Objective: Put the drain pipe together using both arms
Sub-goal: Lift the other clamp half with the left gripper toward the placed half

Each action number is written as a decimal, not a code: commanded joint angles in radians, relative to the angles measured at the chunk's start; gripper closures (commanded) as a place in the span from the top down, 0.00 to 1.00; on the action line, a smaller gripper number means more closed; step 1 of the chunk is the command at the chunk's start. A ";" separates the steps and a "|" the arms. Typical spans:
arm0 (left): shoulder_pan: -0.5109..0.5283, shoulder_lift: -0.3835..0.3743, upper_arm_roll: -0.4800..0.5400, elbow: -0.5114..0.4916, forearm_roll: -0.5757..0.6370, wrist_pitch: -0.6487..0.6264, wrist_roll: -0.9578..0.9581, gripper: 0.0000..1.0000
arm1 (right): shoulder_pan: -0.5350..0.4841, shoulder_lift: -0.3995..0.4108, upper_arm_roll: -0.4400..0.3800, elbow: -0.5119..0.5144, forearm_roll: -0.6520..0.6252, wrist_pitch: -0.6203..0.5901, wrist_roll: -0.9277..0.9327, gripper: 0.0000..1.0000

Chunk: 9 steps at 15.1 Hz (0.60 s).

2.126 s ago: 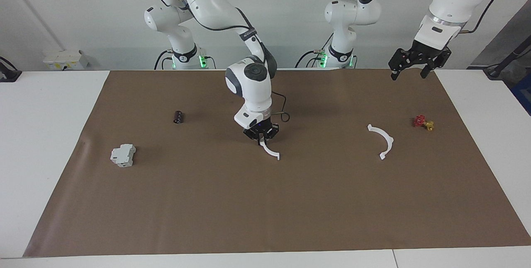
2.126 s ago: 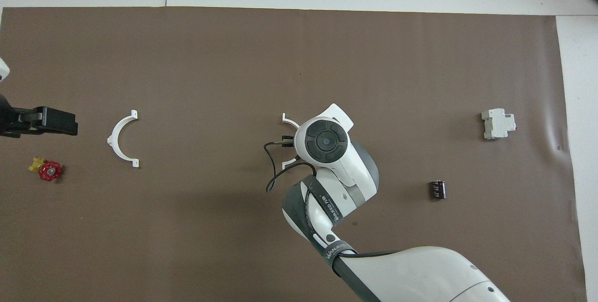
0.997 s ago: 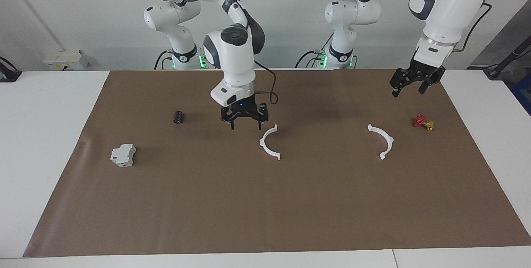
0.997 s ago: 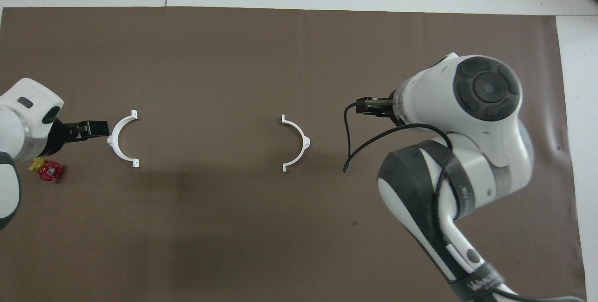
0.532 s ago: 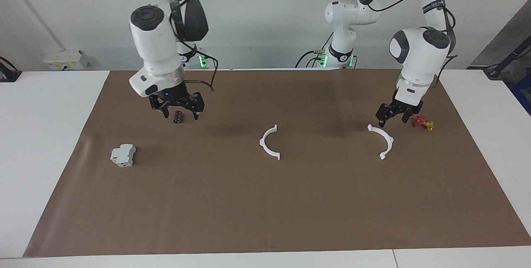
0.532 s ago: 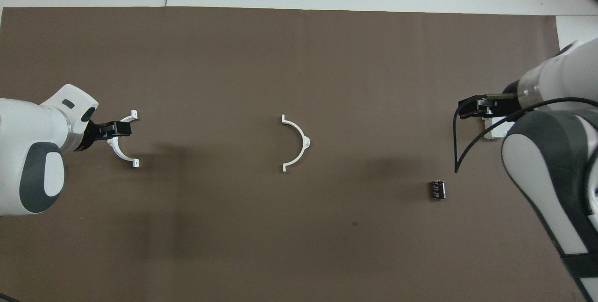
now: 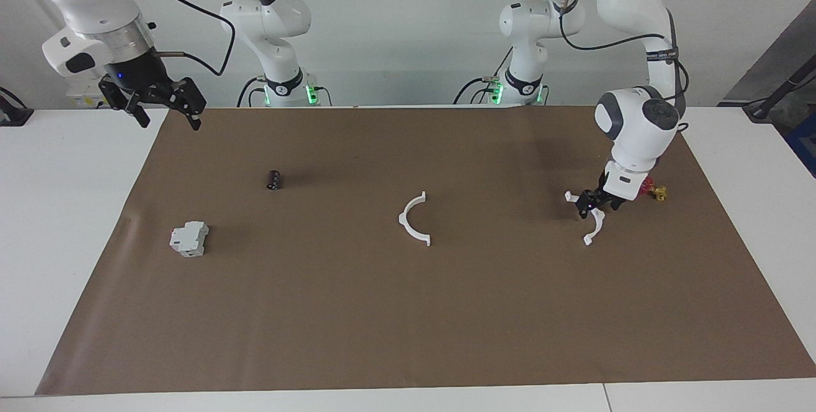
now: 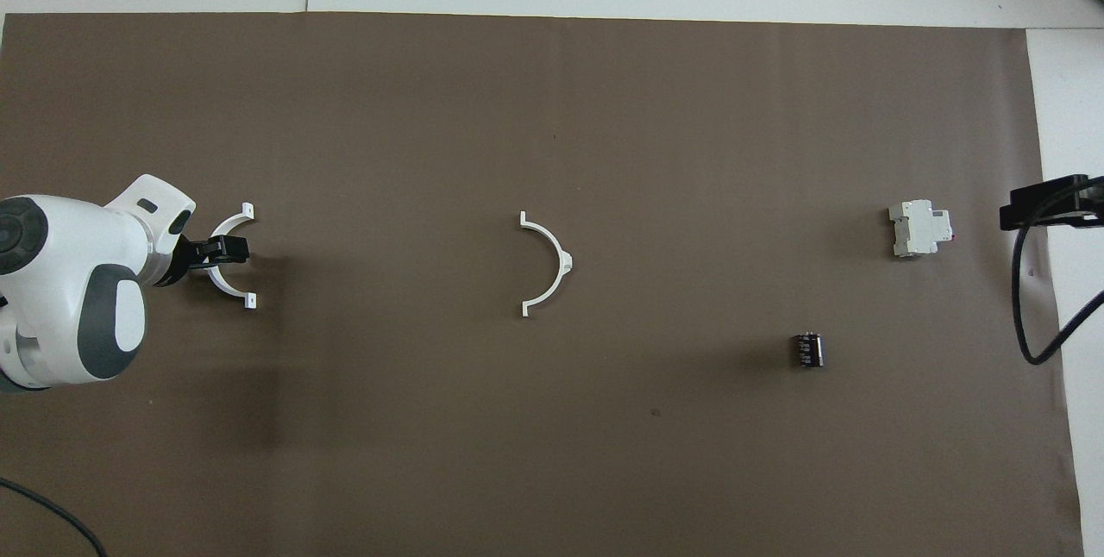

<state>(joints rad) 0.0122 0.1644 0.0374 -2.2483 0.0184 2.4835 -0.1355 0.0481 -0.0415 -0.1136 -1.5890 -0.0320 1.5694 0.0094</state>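
Left gripper (image 7: 596, 202), jaws apart, straddles one half-ring (image 7: 591, 231); right gripper (image 7: 161, 110) hangs open.

A brown mat (image 7: 408, 310) covers the white worktop (image 7: 64, 208). On it sit a grey boxy block (image 7: 189, 238), with a small black cylinder (image 7: 274, 179) at its two o'clock in the facing view, and a red-and-yellow valve (image 7: 655, 191) near the mat's three o'clock edge.

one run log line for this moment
left gripper: open, down at half-ring beside red-and-yellow valve | right gripper: open, raised, waiting | centre half-ring: flat on mat, unjoined
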 commanded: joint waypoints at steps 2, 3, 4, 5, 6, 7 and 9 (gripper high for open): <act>0.002 -0.016 -0.004 -0.027 -0.002 0.025 0.004 1.00 | -0.010 0.012 0.018 0.004 0.003 -0.009 0.000 1.00; 0.003 -0.016 -0.004 -0.027 -0.002 0.023 0.005 1.00 | -0.008 0.012 0.020 0.003 0.003 -0.018 -0.002 1.00; 0.005 -0.016 -0.004 -0.027 -0.002 0.023 0.005 1.00 | -0.008 0.012 0.023 0.006 0.003 -0.029 -0.002 1.00; 0.000 -0.016 -0.004 -0.027 -0.002 0.025 0.002 1.00 | -0.007 0.012 0.026 0.013 0.006 -0.038 0.001 1.00; -0.001 -0.016 -0.004 -0.027 -0.002 0.025 0.002 0.95 | -0.004 0.012 0.028 0.014 0.018 -0.043 0.015 1.00; 0.000 -0.016 -0.004 -0.027 -0.002 0.023 0.002 0.84 | -0.004 0.012 0.028 0.014 0.027 -0.042 0.029 1.00; 0.005 -0.017 -0.004 -0.027 -0.002 0.020 0.002 0.53 | -0.002 0.012 0.028 0.006 0.029 -0.031 0.029 1.00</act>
<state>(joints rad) 0.0118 0.1644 0.0340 -2.2491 0.0184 2.4835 -0.1356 0.0498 -0.0305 -0.0901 -1.5894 -0.0217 1.5496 0.0201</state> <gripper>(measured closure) 0.119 0.000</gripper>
